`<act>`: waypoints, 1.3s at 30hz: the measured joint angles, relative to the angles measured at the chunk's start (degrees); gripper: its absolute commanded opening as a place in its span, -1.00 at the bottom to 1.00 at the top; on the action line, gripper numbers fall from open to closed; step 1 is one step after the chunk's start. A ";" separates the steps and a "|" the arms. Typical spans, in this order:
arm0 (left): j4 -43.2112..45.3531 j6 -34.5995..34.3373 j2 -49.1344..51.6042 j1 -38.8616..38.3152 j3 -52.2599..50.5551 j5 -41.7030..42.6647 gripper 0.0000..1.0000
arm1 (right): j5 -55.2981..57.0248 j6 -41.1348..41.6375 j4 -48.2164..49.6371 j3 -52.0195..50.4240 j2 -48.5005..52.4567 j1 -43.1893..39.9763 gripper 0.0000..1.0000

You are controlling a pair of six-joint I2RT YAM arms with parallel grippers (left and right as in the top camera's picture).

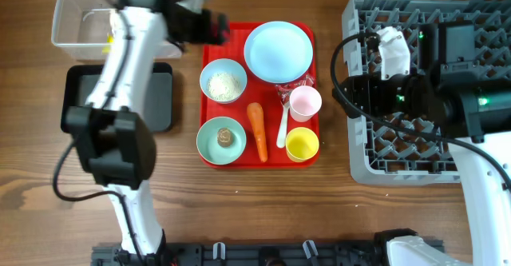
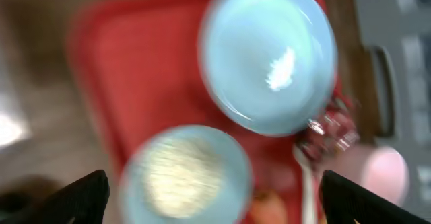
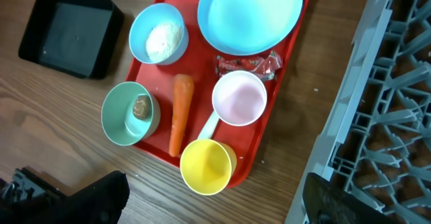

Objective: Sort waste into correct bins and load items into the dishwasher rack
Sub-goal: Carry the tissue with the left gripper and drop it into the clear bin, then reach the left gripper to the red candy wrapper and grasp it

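The red tray [image 1: 215,54] carries a pale blue plate [image 1: 278,52], a blue bowl of white rice [image 1: 223,81], a bowl with a brown lump [image 1: 221,138], an orange carrot [image 1: 257,130], a red wrapper [image 3: 248,64], a pink cup [image 1: 304,102], a yellow cup [image 1: 302,144] and a white spoon [image 1: 283,126]. My left gripper [image 1: 209,26] hovers open over the tray's far left corner. In its blurred wrist view the rice bowl [image 2: 182,173] lies between the spread fingers. My right gripper [image 1: 351,86] is open at the left edge of the grey rack [image 1: 423,154], with the yellow cup [image 3: 207,165] on the tray to its left.
The clear tub [image 1: 68,22] stands at the far left with a small yellow scrap [image 1: 108,36] inside. The black tray [image 1: 160,98] sits just in front of it, partly under my left arm. Bare wood runs along the near edge of the table.
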 measured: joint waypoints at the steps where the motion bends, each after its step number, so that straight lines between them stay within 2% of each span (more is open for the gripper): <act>1: -0.37 0.00 0.00 -1.62 -0.39 0.52 1.00 | 0.00 0.04 -0.02 0.00 0.04 0.00 0.71; 7: 2.47 -4.20 -0.02 -8.52 -5.97 0.57 0.99 | 0.00 0.94 -0.07 0.00 0.50 0.00 0.70; 16: 12.83 -13.77 -0.02 -12.52 -14.38 -0.20 0.83 | 0.00 2.03 -0.26 0.00 0.87 0.00 0.70; 21: 14.25 -17.40 0.00 -16.50 -14.84 -0.35 0.69 | 0.00 2.21 -0.50 0.00 0.87 0.00 0.70; 25: 14.78 -20.20 0.04 -18.05 -14.84 -0.33 0.50 | 0.00 2.21 -0.90 0.00 0.87 0.00 0.70; 34: 15.69 -24.04 0.07 -19.30 -15.37 -2.71 0.36 | 0.00 2.21 -1.38 0.00 0.87 0.00 0.70; 39: 19.43 -27.41 0.07 -19.41 -18.71 -3.58 0.26 | 0.00 2.21 -1.53 -0.02 0.87 0.00 0.70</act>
